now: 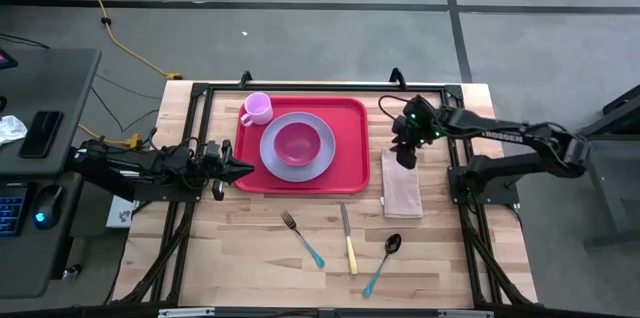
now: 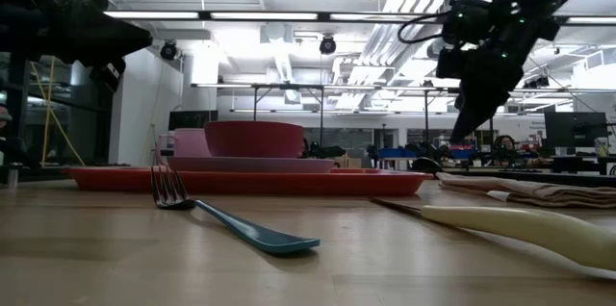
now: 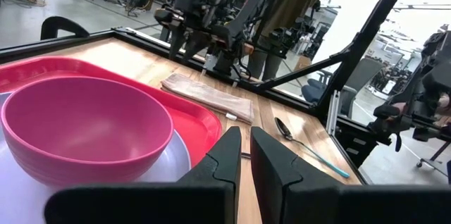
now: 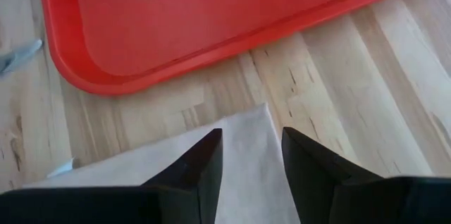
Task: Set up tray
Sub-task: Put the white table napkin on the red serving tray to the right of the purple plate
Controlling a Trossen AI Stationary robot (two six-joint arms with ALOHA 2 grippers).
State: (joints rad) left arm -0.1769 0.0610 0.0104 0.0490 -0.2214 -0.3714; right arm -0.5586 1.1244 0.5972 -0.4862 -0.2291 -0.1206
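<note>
I am reaching my right gripper (image 1: 405, 157) down at centre right of the high view, fingers parted, empty, above the folded napkin (image 1: 402, 184); my left gripper (image 1: 238, 169), narrowly parted, is held high at the left edge of the red tray (image 1: 350, 148), which is sitting at upper centre.

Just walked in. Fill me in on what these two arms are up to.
A tray is being set. The flat red plastic tray already carries a round lavender plate, a pink bowl and a pink cup. The right pincer hangs open over the folded beige cloth napkin beside the tray. The left pincer waits nearly closed at the tray's left edge. A fork, knife and spoon lie on the wooden table.
</note>
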